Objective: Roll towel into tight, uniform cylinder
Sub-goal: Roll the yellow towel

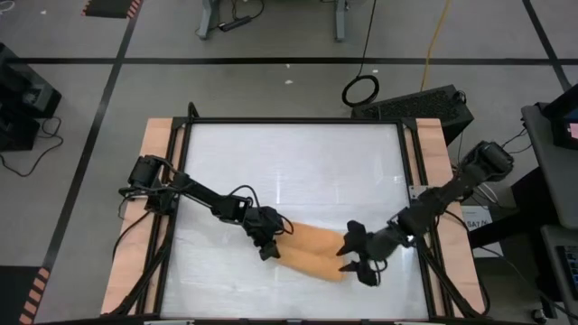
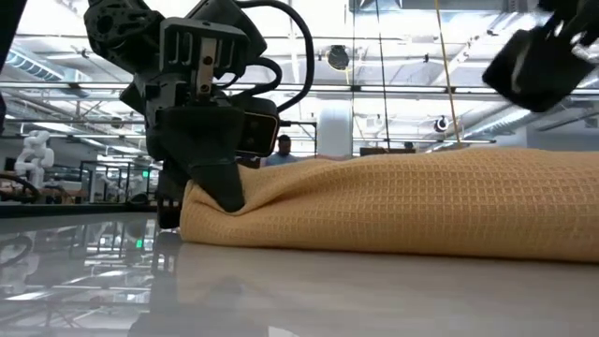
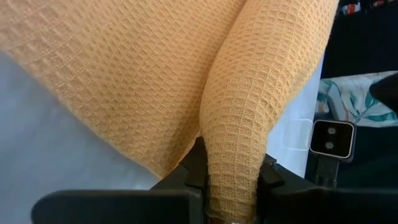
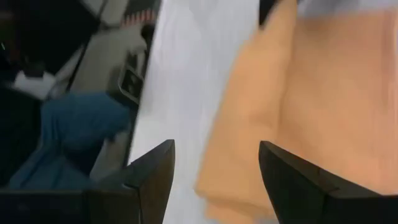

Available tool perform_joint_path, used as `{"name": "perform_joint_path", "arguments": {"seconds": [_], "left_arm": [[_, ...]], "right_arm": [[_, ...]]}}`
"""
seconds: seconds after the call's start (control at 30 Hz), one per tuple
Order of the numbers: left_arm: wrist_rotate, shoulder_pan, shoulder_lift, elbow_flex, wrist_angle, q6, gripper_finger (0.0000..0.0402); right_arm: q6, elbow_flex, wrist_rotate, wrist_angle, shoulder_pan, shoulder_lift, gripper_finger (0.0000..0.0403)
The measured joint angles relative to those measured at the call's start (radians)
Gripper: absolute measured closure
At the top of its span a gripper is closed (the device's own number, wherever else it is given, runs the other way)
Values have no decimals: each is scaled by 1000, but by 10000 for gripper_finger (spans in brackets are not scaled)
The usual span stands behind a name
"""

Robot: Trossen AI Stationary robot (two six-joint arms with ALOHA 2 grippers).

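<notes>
Listing from my left: my left gripper (image 1: 268, 242) is down on the white table (image 1: 298, 153) at the towel's left end, its fingers (image 3: 194, 167) pinched shut on a raised fold of the cloth, as the left wrist view shows plainly. Next, the towel (image 1: 316, 250), orange-tan waffle weave, lies in a low folded bundle near the table's front edge, stretched between the two grippers; in the low view it runs as a long ridge from the left gripper out to the picture's right edge. Then my right gripper (image 1: 358, 258) sits at the towel's right end with its fingers (image 4: 155, 174) spread apart, the towel's edge between and just beyond them, nothing clamped. Around: a black frame borders the table, a black cable ring (image 1: 361, 89) lies on the floor beyond the far edge, and a person (image 2: 282, 148) shows far back in the room. I can read no label or writing.
</notes>
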Motion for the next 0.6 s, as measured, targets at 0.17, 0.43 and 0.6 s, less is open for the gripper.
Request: {"name": "perform_joint_path", "arguments": {"seconds": [0.17,0.43,0.6], "left_arm": [[-1,0,0,0,0,-8,347],[-31,0,0,1,2,-7,347],[-31,0,0,1,2,-4,347]], "right_arm": [[0,1,158,131,69,77,176],[-76,1,223,306,92,258,217],[-63,1,229,357,80,358,274]]}}
